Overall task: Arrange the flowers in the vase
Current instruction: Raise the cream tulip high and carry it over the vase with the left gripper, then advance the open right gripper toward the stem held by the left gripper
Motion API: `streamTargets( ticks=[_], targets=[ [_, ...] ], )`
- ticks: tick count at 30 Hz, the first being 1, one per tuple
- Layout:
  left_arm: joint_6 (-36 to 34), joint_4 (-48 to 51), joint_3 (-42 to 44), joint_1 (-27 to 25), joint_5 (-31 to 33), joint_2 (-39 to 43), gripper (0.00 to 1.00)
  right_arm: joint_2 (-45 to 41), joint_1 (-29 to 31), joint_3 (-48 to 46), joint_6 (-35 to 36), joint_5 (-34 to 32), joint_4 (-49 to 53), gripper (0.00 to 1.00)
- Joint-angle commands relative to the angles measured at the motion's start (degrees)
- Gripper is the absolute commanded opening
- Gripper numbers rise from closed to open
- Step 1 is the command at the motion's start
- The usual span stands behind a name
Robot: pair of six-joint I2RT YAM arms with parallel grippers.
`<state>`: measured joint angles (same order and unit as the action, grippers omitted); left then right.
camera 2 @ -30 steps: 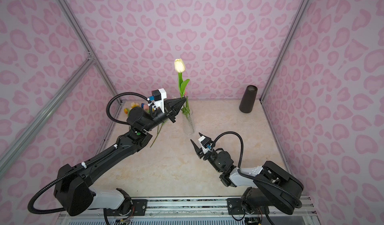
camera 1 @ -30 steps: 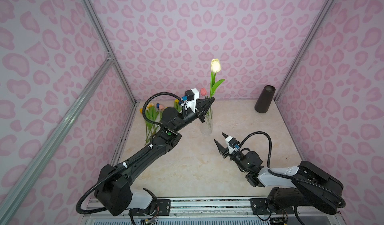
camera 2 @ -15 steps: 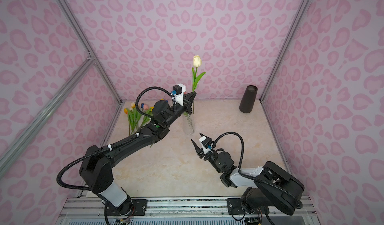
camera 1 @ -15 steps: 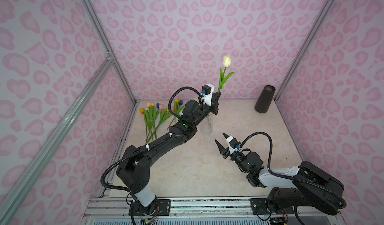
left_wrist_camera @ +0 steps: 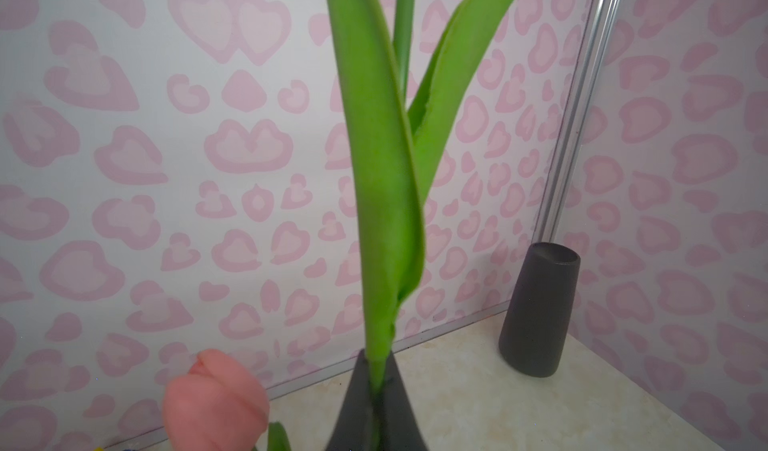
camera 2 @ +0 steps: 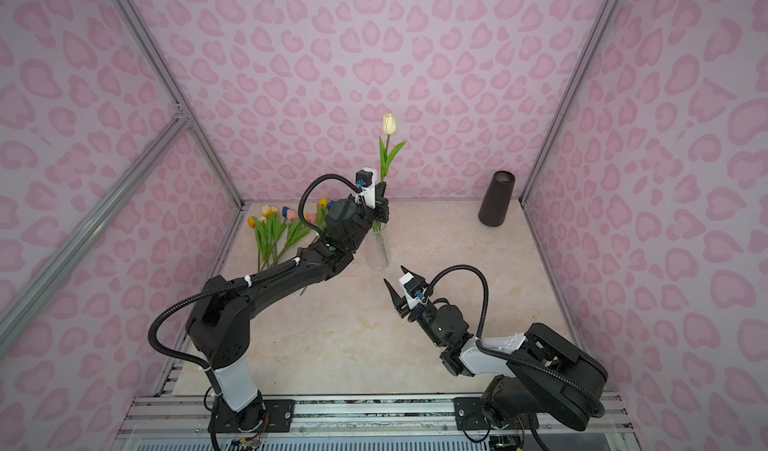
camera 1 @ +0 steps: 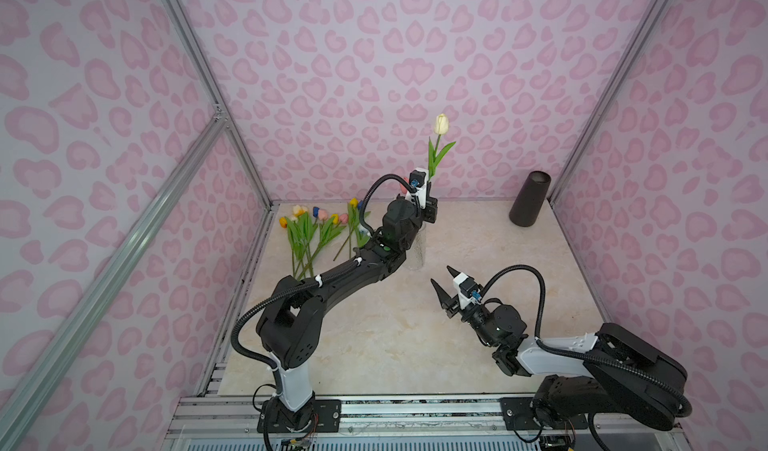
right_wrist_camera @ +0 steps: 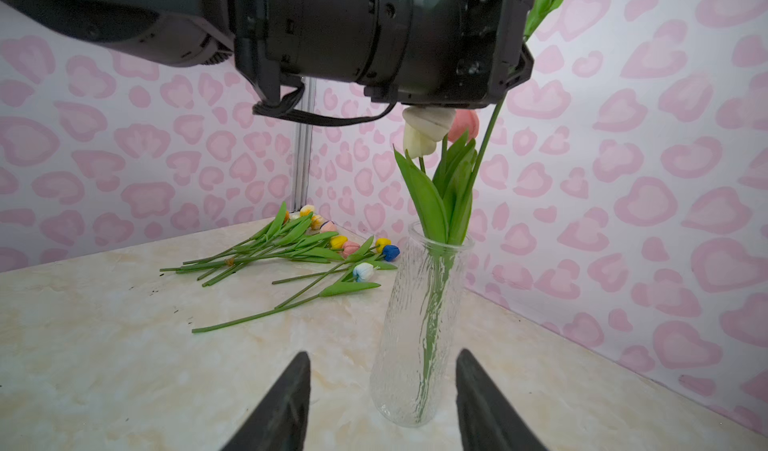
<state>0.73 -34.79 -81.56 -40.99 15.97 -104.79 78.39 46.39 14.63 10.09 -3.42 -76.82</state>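
The left gripper was pressed together on the green stem of a cream-white tulip, pinching it below the leaves. The flower stood nearly upright above the glass vase. The right gripper hung spread and empty, well above the table at about five o'clock from the vase, touching nothing.

The vase stood near the middle of the pale marbled tabletop and held three tulips, two whitish and one pink. The loose tulips, yellow, pink, blue and cream, lay in a heap toward ten o'clock on the table. A dark tapered vessel stood in the corner at about two o'clock. Walls papered with pink hearts closed in three sides, with aluminium posts at the corners.

In both top views the left arm covered part of the vase and the heap. The held stem ran down to the leaves at the vase's mouth, but whether its end was inside could not be told. In the left wrist view the held flower's head was cut off.
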Motion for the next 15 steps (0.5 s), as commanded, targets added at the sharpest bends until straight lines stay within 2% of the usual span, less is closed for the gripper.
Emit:
streamTargets(
  ticks=[1, 4, 8, 9, 15],
  targets=[
    [-1.2, -1.5, -0.6, -0.2, 1.7, -0.2, 0.03, 0.2, 0.1, -0.4, 0.5, -0.6, -2.5, 0.55],
    [-2.4, -1.4, -0.4, -0.4, 1.3, 0.1, 0.06, 0.0, 0.1, -0.4, 0.6, -0.7, -2.5, 0.55],
    [-3.8, -1.4, 0.4, -0.7, 0.0, 0.6, 0.3, 0.1, 0.1, -0.4, 0.5, -0.6, -2.4, 0.55],
    [-4.0, -1.5, 0.7, -0.8, 0.0, 0.8, 0.33, 0.0, 0.1, -0.4, 0.5, -0.6, -2.3, 0.55],
    [-4.6, -1.7, 1.4, -1.1, -1.0, 1.9, 0.35, 0.2, 0.1, -0.3, 0.6, -0.6, -2.5, 0.55]
  ],
)
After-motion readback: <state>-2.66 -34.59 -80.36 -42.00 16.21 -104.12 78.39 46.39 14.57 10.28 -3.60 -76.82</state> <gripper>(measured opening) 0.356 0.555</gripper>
